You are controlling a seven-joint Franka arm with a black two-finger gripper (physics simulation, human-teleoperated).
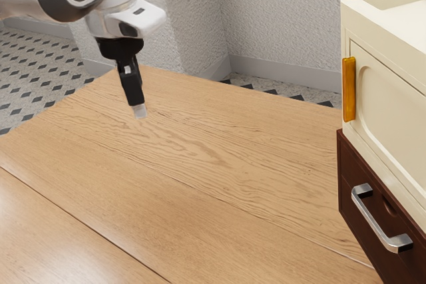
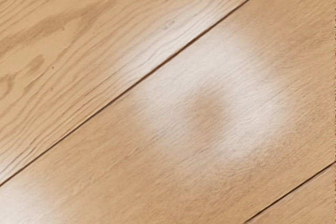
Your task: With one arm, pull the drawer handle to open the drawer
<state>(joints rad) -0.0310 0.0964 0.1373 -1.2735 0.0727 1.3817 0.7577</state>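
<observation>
Drawer handle (image 1: 378, 221): a bright, silvery metal bar, squared at the corners, standing off the drawer front on a short mount at each end. Drawer (image 1: 356, 164): dark reddish brown, with a small dark recess in its front beside the bar. It sits directly beneath the cream upper section (image 1: 383, 38) of the cabinet, at the exterior view's lower right. (That section carries an upright amber pull (image 1: 349, 89) of its own, above the drawer.)

Position: the drawer handle lies well apart from the hand (image 1: 138, 110), toward the exterior view's right, across a stretch of wood-grained counter (image 1: 200, 157). No contact between the two.

Hand: at the exterior view's upper left, over the counter, pointing down with a slight tilt, its tip leaning toward the exterior view's right. The wrist view faces the counter, recording plank seams and pale glare. Whether the hand is spread or closed up, I cannot tell.
</observation>
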